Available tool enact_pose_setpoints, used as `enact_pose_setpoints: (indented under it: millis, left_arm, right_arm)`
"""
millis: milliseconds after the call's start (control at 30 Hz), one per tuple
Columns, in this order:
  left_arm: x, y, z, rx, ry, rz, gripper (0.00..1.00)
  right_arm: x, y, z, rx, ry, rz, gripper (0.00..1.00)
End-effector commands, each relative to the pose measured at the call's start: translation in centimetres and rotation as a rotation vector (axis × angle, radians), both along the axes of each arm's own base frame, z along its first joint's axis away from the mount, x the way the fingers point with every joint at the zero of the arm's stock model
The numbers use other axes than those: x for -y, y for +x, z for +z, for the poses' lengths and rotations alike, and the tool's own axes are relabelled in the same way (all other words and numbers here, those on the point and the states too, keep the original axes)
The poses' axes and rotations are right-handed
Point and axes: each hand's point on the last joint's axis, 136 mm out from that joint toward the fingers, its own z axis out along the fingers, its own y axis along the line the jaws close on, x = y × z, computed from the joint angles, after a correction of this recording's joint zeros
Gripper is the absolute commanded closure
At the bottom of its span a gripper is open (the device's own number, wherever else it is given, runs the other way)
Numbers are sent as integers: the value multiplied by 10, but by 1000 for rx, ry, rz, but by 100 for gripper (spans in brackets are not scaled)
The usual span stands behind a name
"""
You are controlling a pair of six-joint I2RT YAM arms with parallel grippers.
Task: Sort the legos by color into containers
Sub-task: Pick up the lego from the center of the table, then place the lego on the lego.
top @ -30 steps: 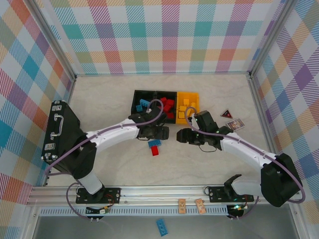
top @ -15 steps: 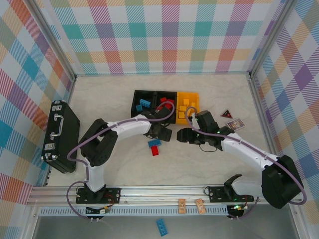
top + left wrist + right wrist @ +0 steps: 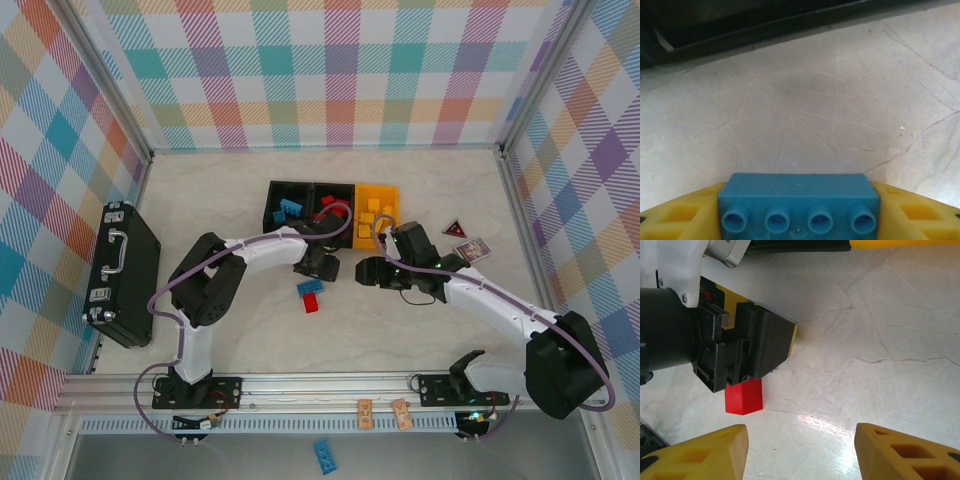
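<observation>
A blue lego (image 3: 799, 195) sits studs-up on the table, and my left gripper (image 3: 799, 212) has its yellow fingers (image 3: 685, 215) pressed against both ends of it. From above, another blue lego (image 3: 308, 288) lies just in front of my left gripper (image 3: 311, 280), with a red lego (image 3: 312, 303) beside it. My right gripper (image 3: 362, 270) hangs open to the right with nothing in it; its wrist view shows the red lego (image 3: 744, 397). Behind stand three containers: a black one (image 3: 272, 200) with blue legos, a black one (image 3: 345, 235) with red legos and a yellow one (image 3: 380, 190) with yellow legos.
A black case with a handle (image 3: 122, 272) lies at the left edge. Two small cards (image 3: 457, 228) (image 3: 472, 248) lie right of the yellow bin. A loose blue brick (image 3: 324, 455) lies below the front rail. Plaid walls close in three sides.
My left arm came down to a blue lego, its elbow folding back, and its jaws closed in on the brick. The right arm stayed put.
</observation>
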Motion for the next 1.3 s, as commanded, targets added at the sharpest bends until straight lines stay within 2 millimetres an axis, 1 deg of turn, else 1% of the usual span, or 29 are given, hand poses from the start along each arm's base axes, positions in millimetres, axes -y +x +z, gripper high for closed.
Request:
enact_pose_setpoints:
  millis: [0,133,233,333,467,633,700,800,1067,1267]
  left_arm:
    - [-3,-3,22,-2,-22,7,44]
    - [-11,-3,43,33,-48,40,46]
    - [-19,-2,59,63,-60,64,47]
    - [-31,2,75,94,-62,95,47]
    - [-52,15,93,132,-52,161,47]
    - [-72,42,109,166,-63,232,47]
    - [-76,57,115,180,-72,256,47]
    - [-84,80,120,195,-61,290,46]
    - [-92,136,118,214,-30,340,46]
    - [-89,171,115,234,-33,350,46]
  right_arm:
    - [-3,1,1,20,1,22,41]
    - [-7,2,4,23,15,31,42]
    - [-13,4,12,33,47,46,41]
    - [-21,9,21,47,73,65,41]
    - [-27,16,30,67,85,78,41]
    - [-33,25,35,74,94,74,42]
    - [-36,26,36,71,109,74,42]
    - [-37,29,35,64,115,65,42]
    - [-39,32,32,54,109,65,42]
    - [-40,33,29,46,108,61,42]
